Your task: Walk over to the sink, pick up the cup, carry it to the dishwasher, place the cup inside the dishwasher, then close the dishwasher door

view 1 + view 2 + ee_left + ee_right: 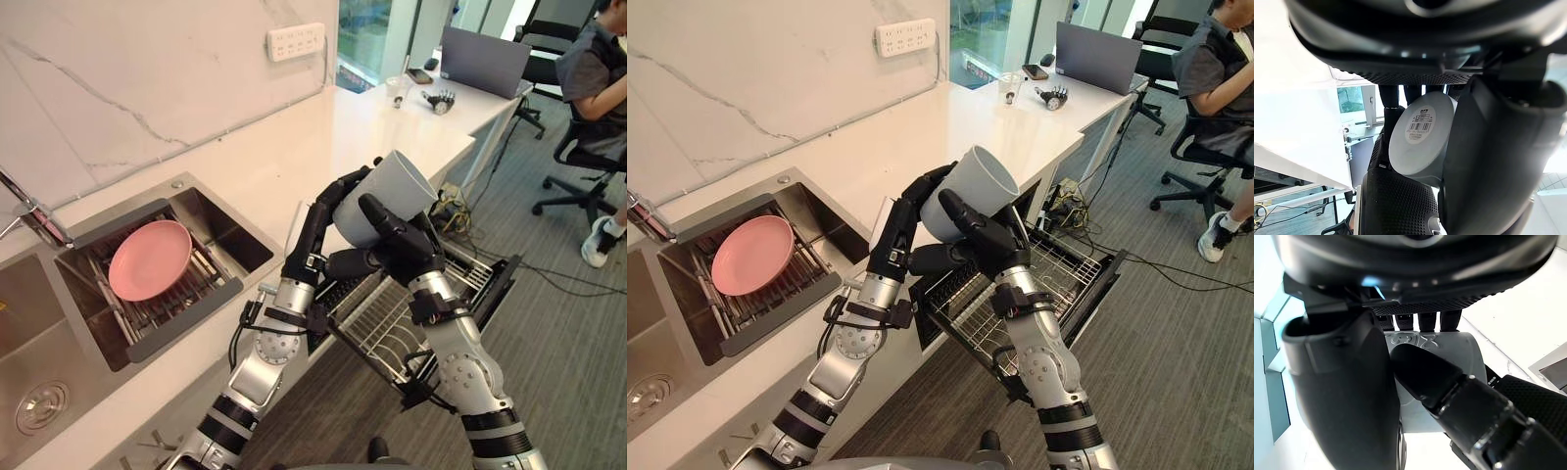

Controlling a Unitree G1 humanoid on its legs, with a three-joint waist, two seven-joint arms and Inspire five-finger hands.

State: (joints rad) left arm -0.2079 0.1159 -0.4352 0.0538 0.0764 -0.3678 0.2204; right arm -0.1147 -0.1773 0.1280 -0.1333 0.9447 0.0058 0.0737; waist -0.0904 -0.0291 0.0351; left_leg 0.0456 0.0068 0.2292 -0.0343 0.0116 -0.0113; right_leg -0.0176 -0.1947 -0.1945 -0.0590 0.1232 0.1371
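Now the cup (pixel 390 191) hangs over the open dishwasher rack (pixel 377 318), fingers of our left hand (pixel 315 230) and right hand (pixel 400 247) wrapped round it, so we should lower it slowly and level before releasing.

We see a pink plate (pixel 149 258) lying on a rack (pixel 191 309) at nine o'clock, with a tap (pixel 29 211) just beyond it. On the wall at twelve o'clock sits a white socket strip (pixel 296 41). Toward one o'clock the counter (pixel 274 157) carries a glass (pixel 396 90), a dark phone (pixel 420 75), what looks like a spare hand (pixel 441 100), and a laptop (pixel 483 61). At two o'clock a person (pixel 596 69) sits on a chair (pixel 578 162). Cables (pixel 451 208) tangle on the floor (pixel 549 323) below.
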